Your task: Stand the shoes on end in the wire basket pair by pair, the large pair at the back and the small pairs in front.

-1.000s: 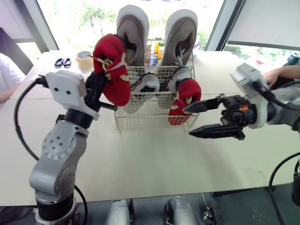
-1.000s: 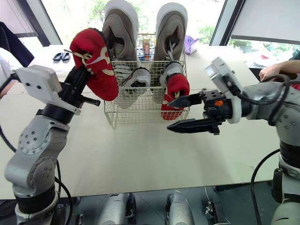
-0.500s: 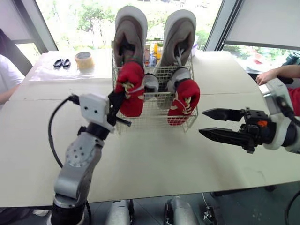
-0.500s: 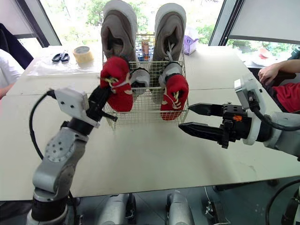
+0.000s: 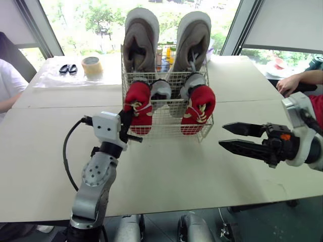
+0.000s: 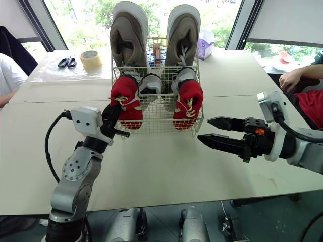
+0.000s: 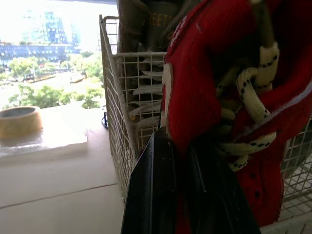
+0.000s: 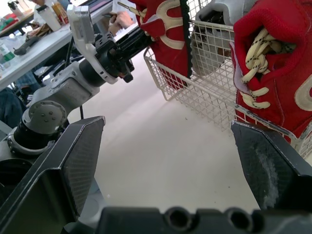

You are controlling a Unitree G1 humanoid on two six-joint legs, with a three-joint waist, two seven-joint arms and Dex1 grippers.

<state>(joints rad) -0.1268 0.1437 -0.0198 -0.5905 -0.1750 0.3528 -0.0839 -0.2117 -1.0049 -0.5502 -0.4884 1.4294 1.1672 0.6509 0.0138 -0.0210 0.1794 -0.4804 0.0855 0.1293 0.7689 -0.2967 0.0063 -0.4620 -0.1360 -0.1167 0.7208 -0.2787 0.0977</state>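
The wire basket (image 5: 204,123) stands mid-table. Two large grey shoes (image 5: 143,40) stand on end at its back, and two small grey-white shoes (image 5: 160,88) stand in front of them. A small red shoe (image 5: 200,108) stands on end at the front right. My left gripper (image 5: 127,116) is shut on the other red shoe (image 5: 139,103), which is upright at the basket's front-left corner; I cannot tell whether it sits fully inside the wire. My right gripper (image 5: 222,136) is open with nothing in it, level with the basket and to its right.
A tape roll (image 5: 91,65) and scissors (image 5: 66,68) lie at the back left. Bottles (image 5: 164,53) stand behind the basket. A person's sleeve (image 5: 7,85) is at the left edge and a person's hand (image 5: 287,83) rests at the right.
My left gripper has brought the red shoe down from above the basket's left side to its front-left corner. My right gripper has drawn back to the right, away from the basket.
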